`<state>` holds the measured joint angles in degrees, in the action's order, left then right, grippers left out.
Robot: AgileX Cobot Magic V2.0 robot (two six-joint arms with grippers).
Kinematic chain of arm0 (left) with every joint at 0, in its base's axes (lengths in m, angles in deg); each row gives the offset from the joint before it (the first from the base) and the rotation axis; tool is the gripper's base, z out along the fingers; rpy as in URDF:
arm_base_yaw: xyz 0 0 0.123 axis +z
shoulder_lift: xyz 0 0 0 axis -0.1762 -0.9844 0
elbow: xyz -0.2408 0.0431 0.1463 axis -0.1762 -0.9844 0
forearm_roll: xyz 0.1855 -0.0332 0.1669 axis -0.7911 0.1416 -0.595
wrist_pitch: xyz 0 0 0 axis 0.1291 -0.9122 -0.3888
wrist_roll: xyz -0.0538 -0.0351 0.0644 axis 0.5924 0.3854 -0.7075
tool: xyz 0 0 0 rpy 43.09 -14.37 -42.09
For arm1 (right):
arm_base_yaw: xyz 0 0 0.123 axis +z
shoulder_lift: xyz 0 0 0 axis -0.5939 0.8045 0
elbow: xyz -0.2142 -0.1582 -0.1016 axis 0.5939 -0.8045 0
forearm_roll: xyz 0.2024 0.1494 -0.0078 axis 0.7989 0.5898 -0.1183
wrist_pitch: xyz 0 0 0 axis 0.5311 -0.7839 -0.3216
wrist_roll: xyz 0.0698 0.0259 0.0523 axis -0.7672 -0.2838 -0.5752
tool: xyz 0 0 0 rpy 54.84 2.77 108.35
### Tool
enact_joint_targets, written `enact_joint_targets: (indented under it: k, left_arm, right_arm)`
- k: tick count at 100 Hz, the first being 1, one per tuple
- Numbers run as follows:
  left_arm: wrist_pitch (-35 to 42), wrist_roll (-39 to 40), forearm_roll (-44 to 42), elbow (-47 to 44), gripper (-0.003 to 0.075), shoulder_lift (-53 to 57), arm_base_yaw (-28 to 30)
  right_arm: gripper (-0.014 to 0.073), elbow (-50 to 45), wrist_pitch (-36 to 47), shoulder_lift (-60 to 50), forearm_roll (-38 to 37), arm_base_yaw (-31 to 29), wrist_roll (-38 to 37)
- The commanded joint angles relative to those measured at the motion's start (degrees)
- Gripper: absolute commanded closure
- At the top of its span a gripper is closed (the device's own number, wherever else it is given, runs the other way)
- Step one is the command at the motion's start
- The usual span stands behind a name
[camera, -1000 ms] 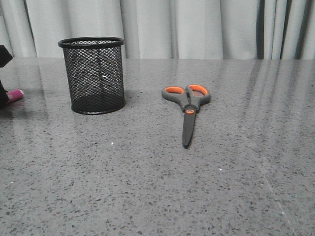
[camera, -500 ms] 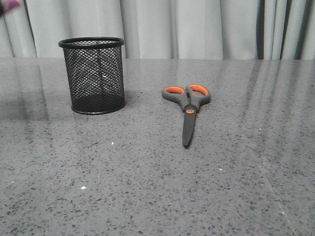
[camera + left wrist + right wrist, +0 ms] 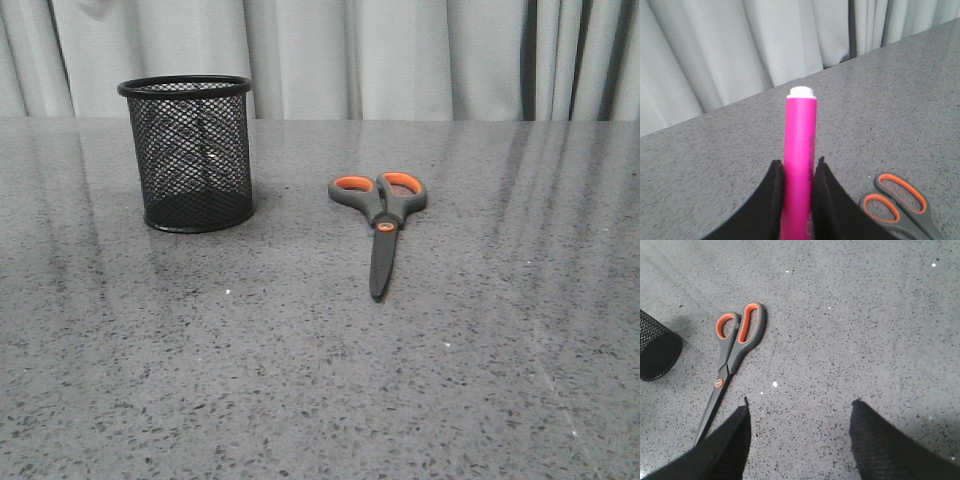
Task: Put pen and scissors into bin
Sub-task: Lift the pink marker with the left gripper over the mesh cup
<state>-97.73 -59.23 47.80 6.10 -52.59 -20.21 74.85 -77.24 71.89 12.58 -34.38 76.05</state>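
Gone from the front view is the pen (image 3: pixel 800 150), now lifted and clamped in the left hand (image 3: pixel 799 200). Scissors (image 3: pixel 380 215) lie at the bin's (image 3: pixel 190 150) three o'clock; the right hand (image 3: pixel 797 440) is held spread above the bench (image 3: pixel 300 380).

Speckled grey table (image 3: pixel 320 400), pale pleated curtains (image 3: pixel 400 60)

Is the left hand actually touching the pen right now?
Touching. The left wrist view shows the left hand with both fingers pressed against the pen, no gap either side.
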Motion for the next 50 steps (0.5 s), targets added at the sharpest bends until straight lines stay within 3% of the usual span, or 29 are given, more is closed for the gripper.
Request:
enact_joint_targets:
  k: [1,12,50]
  left_arm:
    - [8.75,0.14,0.64,1.51,0.0742,-0.83,-1.82]
    - [12.48,0.14,0.64,1.51,0.0742,-3.71,-2.50]
    - [12.69,0.14,0.64,1.51,0.0742,-8.92,-2.50]
  right_arm:
    - [0.0201,2.12,3.32,0.27,0.53,-0.40,0.52]
    - [0.0201,2.12,3.32,0.27,0.53,-0.40,0.52]
    - [0.0201,2.12,3.32,0.27,0.53,-0.40,0.52]
